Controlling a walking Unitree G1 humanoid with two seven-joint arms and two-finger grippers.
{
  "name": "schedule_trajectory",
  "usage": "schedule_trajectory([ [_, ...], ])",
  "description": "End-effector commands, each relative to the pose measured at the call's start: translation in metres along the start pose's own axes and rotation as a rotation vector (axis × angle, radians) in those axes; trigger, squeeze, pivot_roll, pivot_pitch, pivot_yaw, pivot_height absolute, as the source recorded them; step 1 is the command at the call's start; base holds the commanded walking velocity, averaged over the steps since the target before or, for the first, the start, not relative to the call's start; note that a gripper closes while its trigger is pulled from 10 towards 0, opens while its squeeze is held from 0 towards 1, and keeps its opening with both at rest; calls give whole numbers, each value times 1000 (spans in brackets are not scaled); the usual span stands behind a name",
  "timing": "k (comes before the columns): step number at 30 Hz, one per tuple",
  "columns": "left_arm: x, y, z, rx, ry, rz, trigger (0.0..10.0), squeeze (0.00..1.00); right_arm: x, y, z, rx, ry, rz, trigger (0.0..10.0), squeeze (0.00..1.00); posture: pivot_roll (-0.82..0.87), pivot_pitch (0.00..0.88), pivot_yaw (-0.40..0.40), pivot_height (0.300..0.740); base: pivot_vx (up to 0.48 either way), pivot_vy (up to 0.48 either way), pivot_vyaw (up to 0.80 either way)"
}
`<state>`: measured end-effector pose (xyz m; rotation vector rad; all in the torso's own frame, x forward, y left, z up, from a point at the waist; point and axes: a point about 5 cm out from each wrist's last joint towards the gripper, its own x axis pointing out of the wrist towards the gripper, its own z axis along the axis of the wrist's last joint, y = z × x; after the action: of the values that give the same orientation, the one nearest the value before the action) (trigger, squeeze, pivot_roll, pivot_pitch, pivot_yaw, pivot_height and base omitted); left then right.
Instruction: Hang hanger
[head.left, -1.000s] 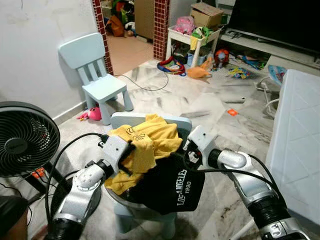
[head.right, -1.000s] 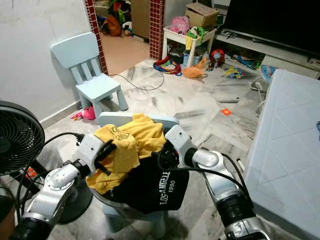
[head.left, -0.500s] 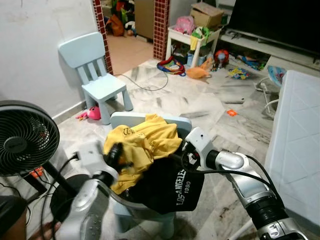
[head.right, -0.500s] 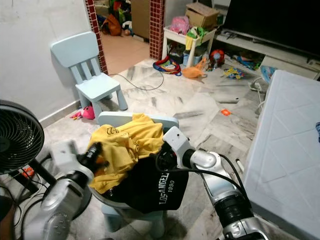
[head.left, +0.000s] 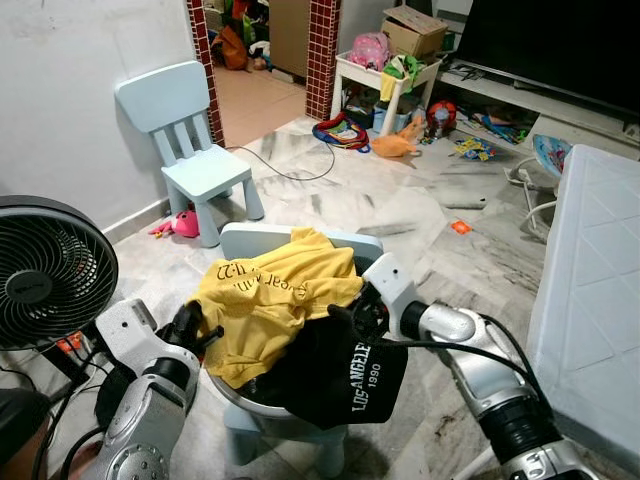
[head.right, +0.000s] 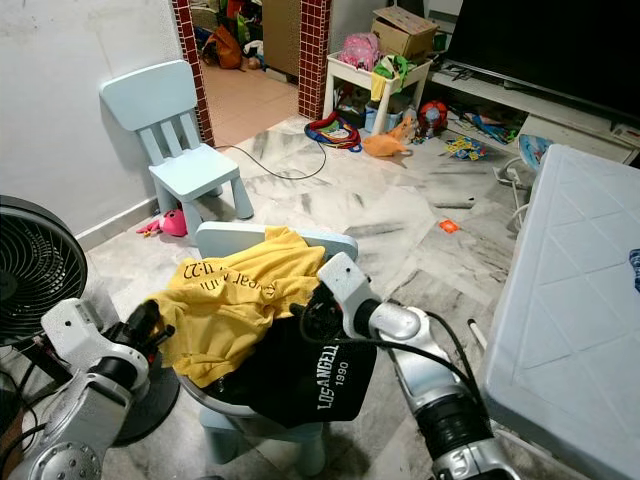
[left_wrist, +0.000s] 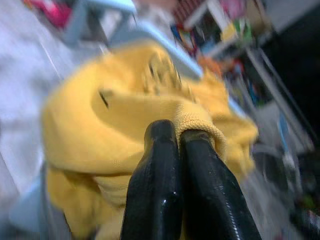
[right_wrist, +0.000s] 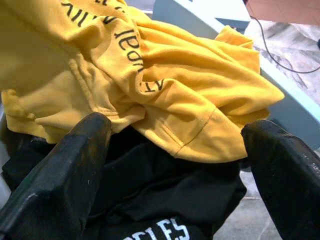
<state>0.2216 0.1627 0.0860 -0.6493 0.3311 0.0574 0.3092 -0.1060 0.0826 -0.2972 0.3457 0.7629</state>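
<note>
On the small blue chair (head.left: 300, 243) in front of the robot, a clothes pile is getting pulled apart; no hanger anywhere that I can make out.

L to R: standing fan (head.left: 45, 275) sitting by the white wall; left gripper (left_wrist: 175, 137) is pinching the yellow shirt (head.left: 275, 300), fingers clamped tight on a fold of its ribbed edge, prob. to drag it off the heap & clear what's underneath. Black tee (head.left: 345, 370) w/ white lettering is drooping over the rim of the tub holding the clothes. Right gripper (right_wrist: 177, 137) is hovering spread wide, nothing in it, just beside the yellow/black seam – likely lining up a second grab. White table (head.left: 600, 290) is standing at the right. Marble-look floor, another blue kid's chair (head.left: 190, 150) by the wall, toys & boxes scattered at the back, dark TV.
</note>
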Motion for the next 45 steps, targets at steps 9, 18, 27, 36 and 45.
schedule_trajectory([
  [9, 4, -20, 12, 348, -60, -136, 118, 0, 0, -14, 10, 14, -43, -91, 10000, 0, 54, 9, -59, 740, 0, 0, 0],
  [18, 3, -39, 19, 423, -87, -219, 1608, 0, -2, -16, 16, 97, -100, -145, 10000, 0, 52, 13, -51, 740, 0, 0, 0],
  [27, 6, -69, 55, 428, -337, -209, 9490, 0, -5, -23, 29, 314, -294, -302, 10000, 0, 73, 0, -37, 740, 0, 0, 0],
  [36, 27, -89, 83, 412, -425, -204, 10000, 0, 12, -9, 30, 423, -324, -310, 10000, 0, 94, 0, -39, 740, 0, 0, 0],
  [45, 51, -66, 69, 528, -253, -112, 10000, 0, 15, -4, 26, 417, -305, -306, 10000, 0, 76, 0, -27, 740, 0, 0, 0],
])
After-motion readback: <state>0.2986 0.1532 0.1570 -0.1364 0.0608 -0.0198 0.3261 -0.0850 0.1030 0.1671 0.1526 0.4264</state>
